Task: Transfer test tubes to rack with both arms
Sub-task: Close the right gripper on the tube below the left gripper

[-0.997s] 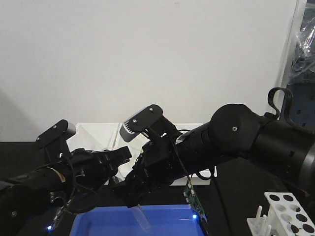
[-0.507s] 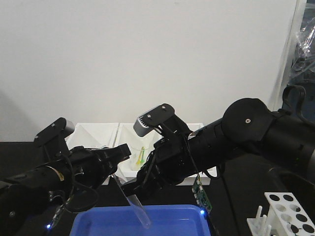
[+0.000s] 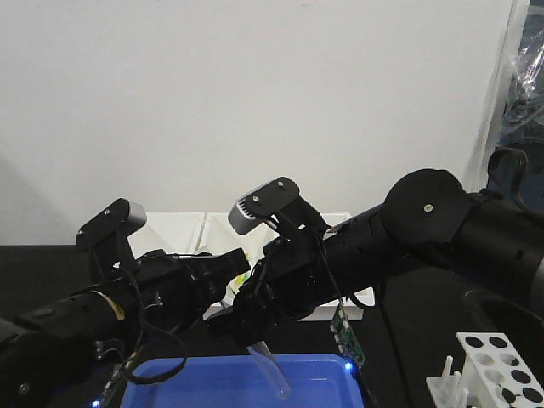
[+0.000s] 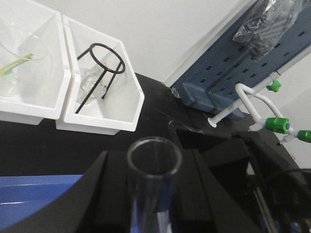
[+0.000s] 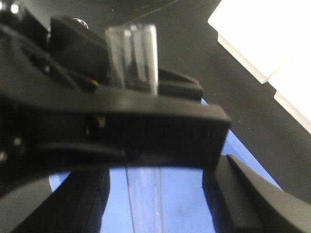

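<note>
- The left gripper (image 4: pixel 154 204) is clenched on the test tube (image 3: pixel 270 370) just under its open mouth. In the left wrist view its fingers (image 4: pixel 112 194) press in on both sides of the glass.
- The right gripper (image 5: pixel 160 189) looks released. In its own wrist view its fingers stand apart at 8 and 4 o'clock of the tube's lower body, with blue showing between each finger and the glass.
- In the front view the tube hangs below the two grippers, over the blue tray (image 3: pixel 195 378). Its rounded end slants toward 5 o'clock.
- The rack (image 3: pixel 497 365) sits in the 4 o'clock corner of the front view, well apart from the tube. It is on the right gripper's side, so I read this as a handover from left to right.
- To do the handover well, the right fingers should close on bare glass below the left grip, centred and square to the tube.
- The squeeze should be gentle, since smooth glass can slip or crack.
- The left gripper should let go only once the right hold is firm.
- The exchange is best kept above the tray, so a dropped tube lands there.
</note>
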Controlling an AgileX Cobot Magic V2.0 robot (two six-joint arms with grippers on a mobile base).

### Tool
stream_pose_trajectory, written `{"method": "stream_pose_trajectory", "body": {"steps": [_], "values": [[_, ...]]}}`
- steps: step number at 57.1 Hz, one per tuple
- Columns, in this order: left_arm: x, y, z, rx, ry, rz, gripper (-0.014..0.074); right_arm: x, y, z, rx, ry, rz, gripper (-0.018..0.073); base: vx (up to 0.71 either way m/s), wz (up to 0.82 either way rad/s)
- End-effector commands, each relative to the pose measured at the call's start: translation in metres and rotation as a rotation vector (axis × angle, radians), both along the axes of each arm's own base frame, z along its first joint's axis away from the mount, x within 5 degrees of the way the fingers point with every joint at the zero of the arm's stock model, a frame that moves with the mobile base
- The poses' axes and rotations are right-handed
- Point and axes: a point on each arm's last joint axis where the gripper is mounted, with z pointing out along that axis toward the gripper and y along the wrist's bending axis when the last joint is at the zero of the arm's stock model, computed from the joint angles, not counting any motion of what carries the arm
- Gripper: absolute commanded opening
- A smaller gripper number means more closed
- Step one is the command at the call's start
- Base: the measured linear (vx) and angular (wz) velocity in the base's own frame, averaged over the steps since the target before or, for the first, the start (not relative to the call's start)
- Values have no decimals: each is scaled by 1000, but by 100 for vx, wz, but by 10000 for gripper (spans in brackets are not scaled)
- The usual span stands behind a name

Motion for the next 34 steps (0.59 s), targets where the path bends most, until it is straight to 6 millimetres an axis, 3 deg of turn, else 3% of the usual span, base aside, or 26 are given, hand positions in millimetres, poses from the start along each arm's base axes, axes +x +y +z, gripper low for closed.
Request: {"method": "stream_pose_trajectory", "body": {"steps": [1,34], "values": [[-5,3,34,-109,-125,13,1,-5,-4,34,79,-106,-24,479,0,0],[-8,5,39,-111,-130,11,1,-6,-3,34,85,-93,-23,459,0,0]]}}
